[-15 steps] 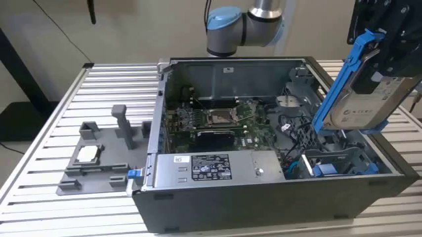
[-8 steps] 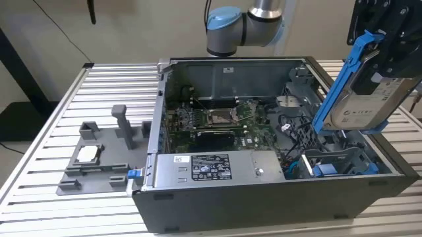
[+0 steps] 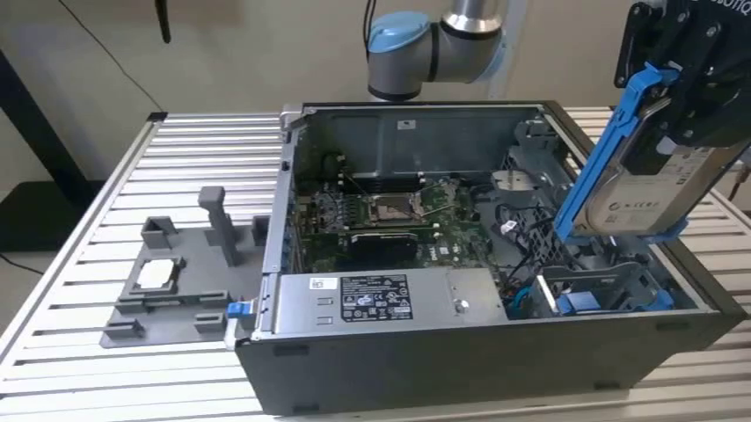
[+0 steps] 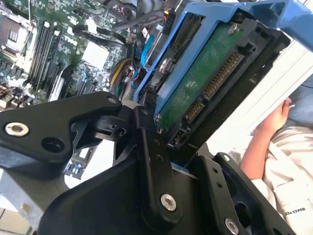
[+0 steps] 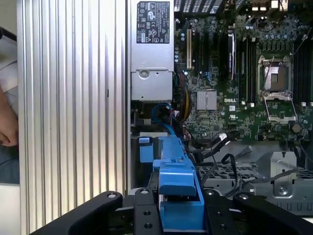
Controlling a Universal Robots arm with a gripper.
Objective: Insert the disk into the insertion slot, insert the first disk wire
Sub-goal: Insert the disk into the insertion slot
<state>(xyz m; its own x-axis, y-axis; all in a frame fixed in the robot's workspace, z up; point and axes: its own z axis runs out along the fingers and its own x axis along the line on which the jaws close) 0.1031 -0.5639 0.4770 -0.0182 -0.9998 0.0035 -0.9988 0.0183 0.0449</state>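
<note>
The gripper (image 3: 678, 132) is clamped on the disk (image 3: 639, 189) above the open computer case (image 3: 470, 360).
In the exterior view the disk hangs tilted in its blue carrier (image 3: 596, 167), over the insertion slot (image 3: 601, 294) at that view's right and apart from it. The second wrist view shows its green circuit board (image 4: 205, 83).

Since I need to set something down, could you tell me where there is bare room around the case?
On the exterior view's left, bare table slats lie behind and in front of the grey fixture; on its right, a thin strip flanks the case. Inside it is crowded: board, cables, and the gripper holding the disk above the slot.
</note>
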